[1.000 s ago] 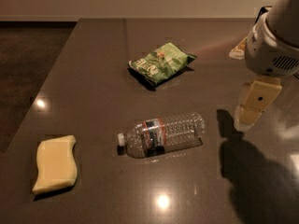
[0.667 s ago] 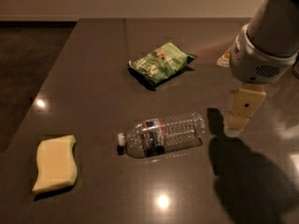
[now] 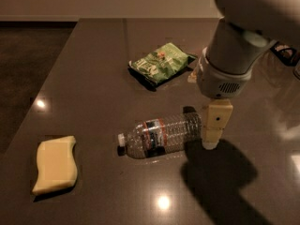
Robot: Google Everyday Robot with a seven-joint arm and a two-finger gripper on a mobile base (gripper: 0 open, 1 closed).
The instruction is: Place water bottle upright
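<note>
The water bottle (image 3: 161, 134) lies on its side on the dark table (image 3: 98, 74), its white cap pointing left and its base to the right. It is clear and ribbed, with a dark label and a red band. My gripper (image 3: 212, 143) hangs from the grey arm (image 3: 234, 55) just right of the bottle's base, its cream fingers (image 3: 214, 123) pointing down and still well above the table surface. From here the fingers line up one behind the other.
A green snack bag (image 3: 160, 63) lies behind the bottle. A yellow sponge (image 3: 55, 163) lies at the front left. The table's left edge runs diagonally, with dark floor (image 3: 23, 69) beyond it. A dark object (image 3: 287, 52) sits at the far right.
The arm has moved left and down toward the bottle, so the gripper now stands right beside the bottle's base. The bottle, bag and sponge have not moved.
</note>
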